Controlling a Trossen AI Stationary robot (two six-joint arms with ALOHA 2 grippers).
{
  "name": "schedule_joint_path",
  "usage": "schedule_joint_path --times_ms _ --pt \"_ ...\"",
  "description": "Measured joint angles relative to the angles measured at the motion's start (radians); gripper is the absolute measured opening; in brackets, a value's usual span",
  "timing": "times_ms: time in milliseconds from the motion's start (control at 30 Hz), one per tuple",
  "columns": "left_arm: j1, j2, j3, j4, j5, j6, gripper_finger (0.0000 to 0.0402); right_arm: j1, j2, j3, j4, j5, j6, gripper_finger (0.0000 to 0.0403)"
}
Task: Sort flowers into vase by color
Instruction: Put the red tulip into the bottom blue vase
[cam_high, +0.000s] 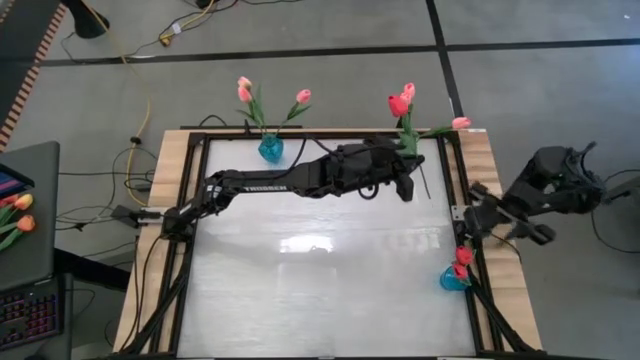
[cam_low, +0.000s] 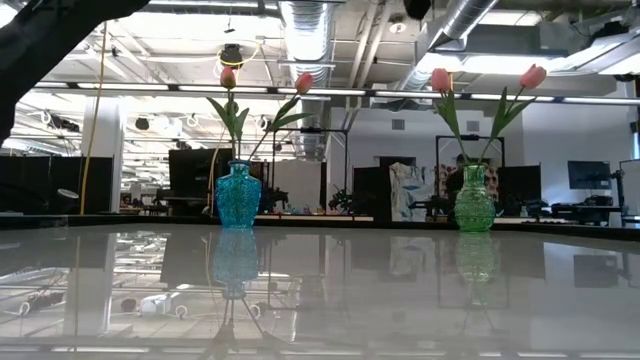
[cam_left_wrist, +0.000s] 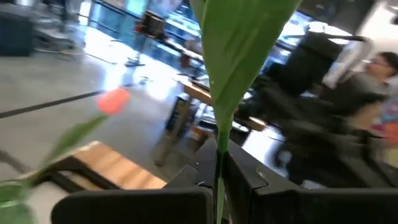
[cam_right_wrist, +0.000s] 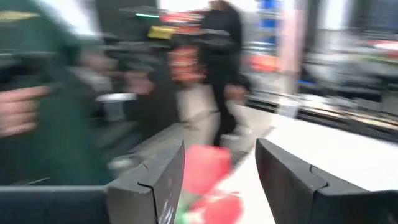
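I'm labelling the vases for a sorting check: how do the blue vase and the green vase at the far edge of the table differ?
The blue vase is turquoise and squat with a wide belly; the green vase is pale green and slimmer. The blue vase stands toward the left arm's side, the green vase toward the right arm's side. The left tool, shut on a flower stem, hovers by the green vase, not the blue vase. Both stand upright and hold pink tulips.
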Motion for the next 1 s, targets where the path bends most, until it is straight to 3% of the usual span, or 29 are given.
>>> schedule_joint_path --times_ms 100,233,533,800,1000 --pt "-0.029 0.0 0.0 0.005 0.025 0.008 0.0 0.013 0.001 0.0 -0.019 0.239 -0.012 0.0221" --pt "-0.061 0.0 0.0 0.008 0.042 0.037 0.0 0.015 0.023 0.0 -0.018 0.396 -0.006 0.0221" --pt "-0.097 0.0 0.0 0.042 0.062 0.108 0.0 0.014 0.144 0.003 0.023 0.445 0.021 0.0221" --pt "-0.099 0.0 0.0 0.039 0.118 0.136 0.0 0.014 0.164 0.026 0.026 0.541 0.034 0.0221" --pt "-0.092 0.0 0.0 0.043 0.119 0.182 0.0 0.014 0.191 0.028 0.023 0.55 0.058 0.0221"
